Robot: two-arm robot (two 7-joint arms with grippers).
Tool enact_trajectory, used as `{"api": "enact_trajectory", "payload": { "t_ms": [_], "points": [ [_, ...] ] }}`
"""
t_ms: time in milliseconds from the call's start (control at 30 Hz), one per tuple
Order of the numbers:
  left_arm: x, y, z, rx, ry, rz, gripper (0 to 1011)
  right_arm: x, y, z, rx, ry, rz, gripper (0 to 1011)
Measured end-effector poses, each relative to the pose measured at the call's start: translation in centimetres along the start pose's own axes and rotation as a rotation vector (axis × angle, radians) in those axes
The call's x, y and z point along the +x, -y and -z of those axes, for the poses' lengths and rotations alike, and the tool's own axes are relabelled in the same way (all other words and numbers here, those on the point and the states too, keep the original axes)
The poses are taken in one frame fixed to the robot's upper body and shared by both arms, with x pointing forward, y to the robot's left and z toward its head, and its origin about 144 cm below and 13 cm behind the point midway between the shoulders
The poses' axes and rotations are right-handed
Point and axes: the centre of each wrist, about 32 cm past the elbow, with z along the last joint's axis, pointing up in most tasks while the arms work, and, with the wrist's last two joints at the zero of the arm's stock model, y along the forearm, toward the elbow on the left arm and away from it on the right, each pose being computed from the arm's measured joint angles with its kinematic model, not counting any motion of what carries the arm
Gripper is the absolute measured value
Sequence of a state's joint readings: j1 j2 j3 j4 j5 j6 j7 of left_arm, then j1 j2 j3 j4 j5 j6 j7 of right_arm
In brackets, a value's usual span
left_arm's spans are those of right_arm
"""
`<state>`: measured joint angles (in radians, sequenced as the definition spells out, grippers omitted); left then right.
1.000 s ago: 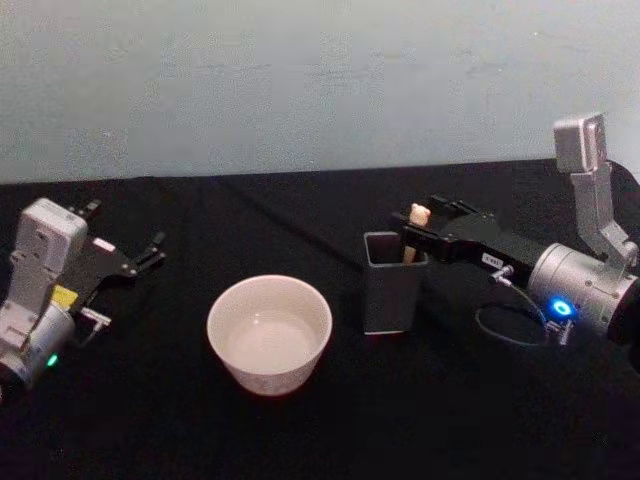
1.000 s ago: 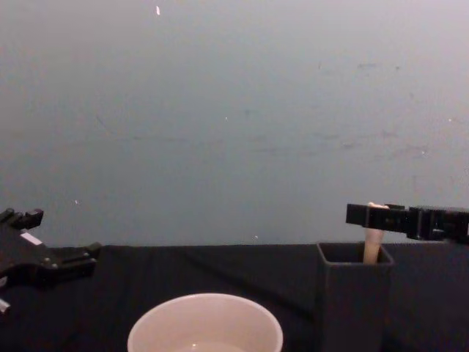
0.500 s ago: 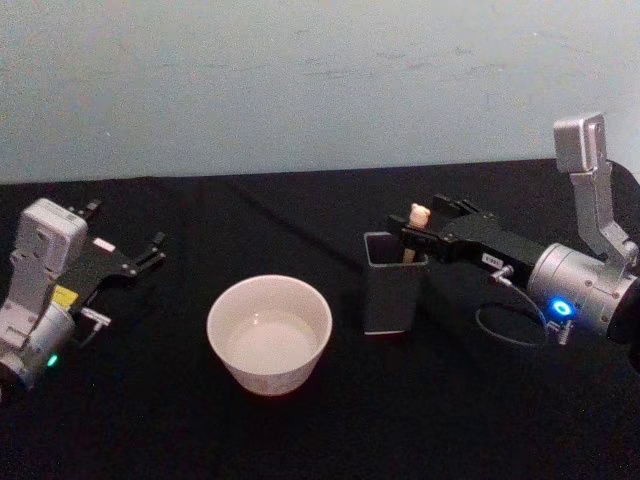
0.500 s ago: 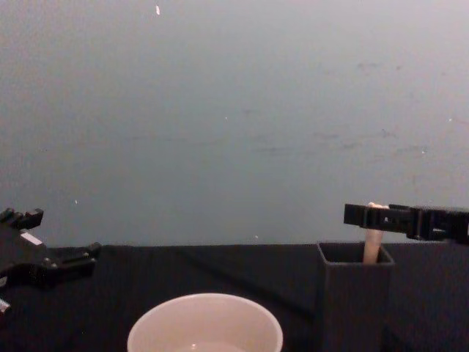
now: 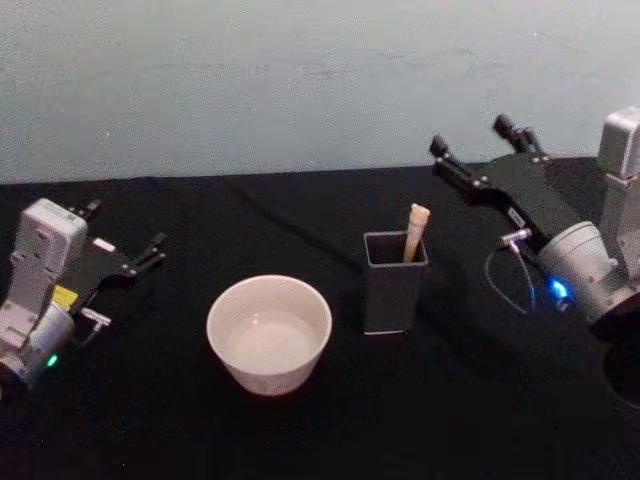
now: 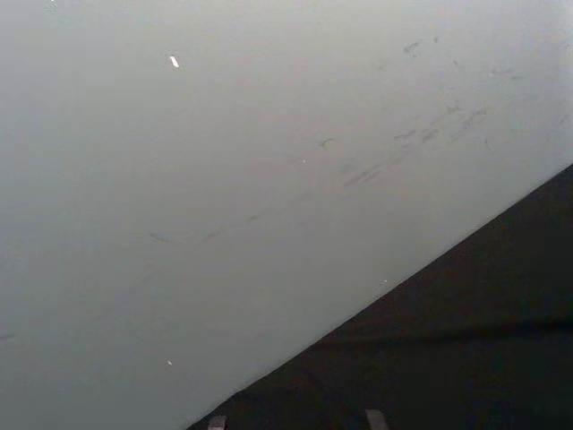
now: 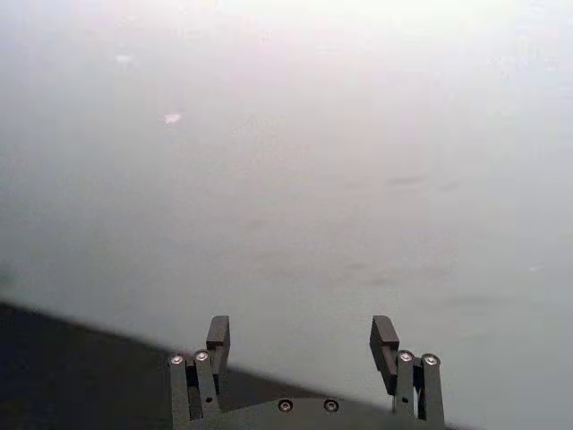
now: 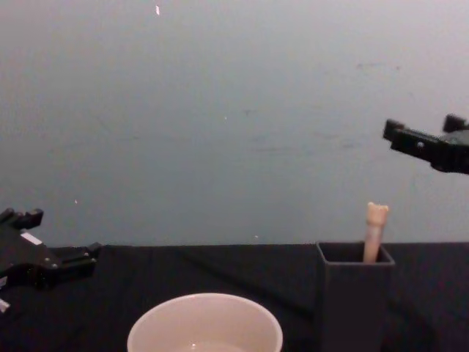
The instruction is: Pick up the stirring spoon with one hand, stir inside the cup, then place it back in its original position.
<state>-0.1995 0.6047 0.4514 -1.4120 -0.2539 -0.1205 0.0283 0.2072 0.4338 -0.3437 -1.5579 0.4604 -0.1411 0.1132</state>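
The right gripper hangs raised above the table at about 2 o'clock from the dark grey holder, its two fingers spread apart and carrying nothing; the right wrist view shows the same fingers parted against the bare wall. The left gripper rests parked at 9 o'clock from the cup, low over the cloth, fingers apart and empty. The stirring spoon stands in the holder, leaning toward the right wall of it, its bear-head top clear above the rim. Judged by its build, the spoon is light, stiff and slim, and probably smooth enough to slip or swivel in a loose pinch; the best hold appears to be on the exposed upper stem just under the head, since the lower stem is hidden inside the holder. The cup sits at 9 o'clock from the holder, near but apart; it may hold a little liquid, though the head view does not settle this. A wide cup is unlikely to tip; the narrow holder seems more likely to. The table is draped in black cloth, backed by a plain pale blue-grey wall bearing faint scuffs.
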Motion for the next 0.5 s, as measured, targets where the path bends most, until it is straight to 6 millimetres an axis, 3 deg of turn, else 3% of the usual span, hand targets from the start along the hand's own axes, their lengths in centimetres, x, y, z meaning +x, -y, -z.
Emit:
{"api": "enact_trajectory", "payload": {
  "t_ms": [267, 500],
  "points": [
    [0.0, 0.0, 0.0, 0.000, 0.000, 0.000, 1002, -0.7, 0.0, 2.5, -0.043, 0.202, 0.197, 1002],
    [0.0, 0.0, 0.0, 0.000, 0.000, 0.000, 1001, -0.6, 1.5, 4.8, -0.176, 0.253, 0.201, 1000]
  ]
}}
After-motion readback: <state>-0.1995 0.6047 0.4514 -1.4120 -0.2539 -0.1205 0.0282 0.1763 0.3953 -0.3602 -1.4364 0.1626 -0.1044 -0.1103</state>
